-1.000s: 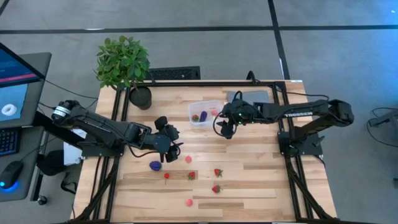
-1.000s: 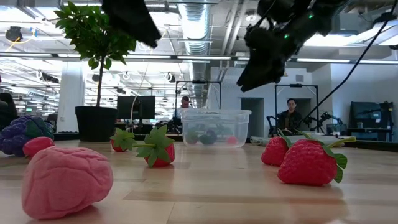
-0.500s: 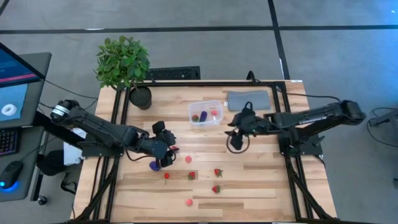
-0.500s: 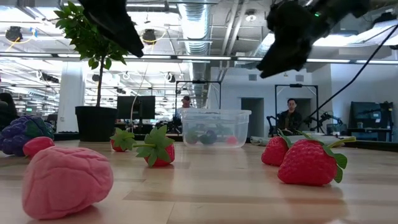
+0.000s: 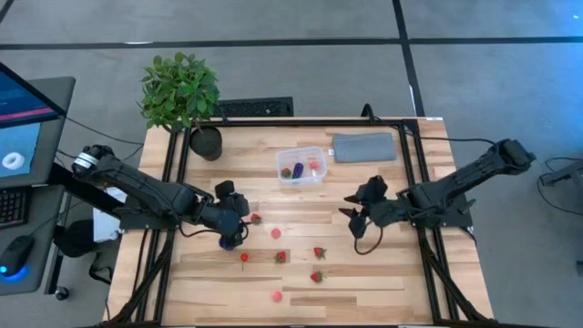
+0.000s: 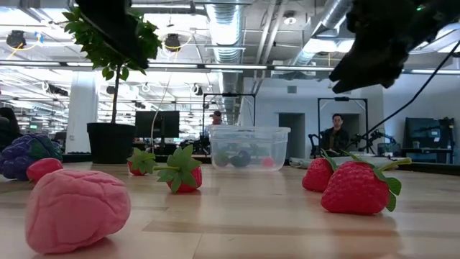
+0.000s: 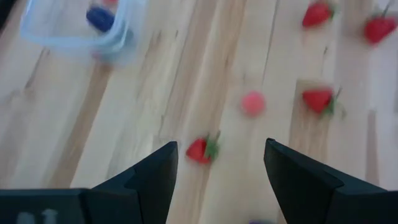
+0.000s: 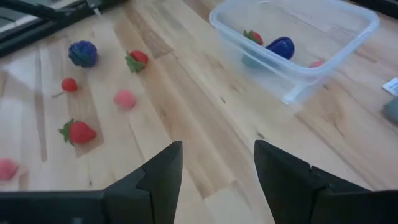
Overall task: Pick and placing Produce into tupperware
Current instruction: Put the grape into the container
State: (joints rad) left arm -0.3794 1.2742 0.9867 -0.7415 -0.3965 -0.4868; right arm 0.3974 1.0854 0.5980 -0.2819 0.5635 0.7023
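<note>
1. High view: the clear tupperware (image 5: 301, 166) sits at the table's far middle, holding a strawberry, a dark purple piece and a pink piece. The left gripper (image 5: 231, 221) hovers over a purple berry (image 5: 228, 242); the right gripper (image 5: 358, 217) hangs above bare wood, to the right of the loose produce.
2. Wrist views: both grippers' fingers stand apart, holding nothing. A strawberry (image 7: 200, 149) lies on the table beyond the left fingers.
3. Low view: a knobbly pink piece (image 6: 75, 209) in the foreground, and people seated beyond the table.
</note>
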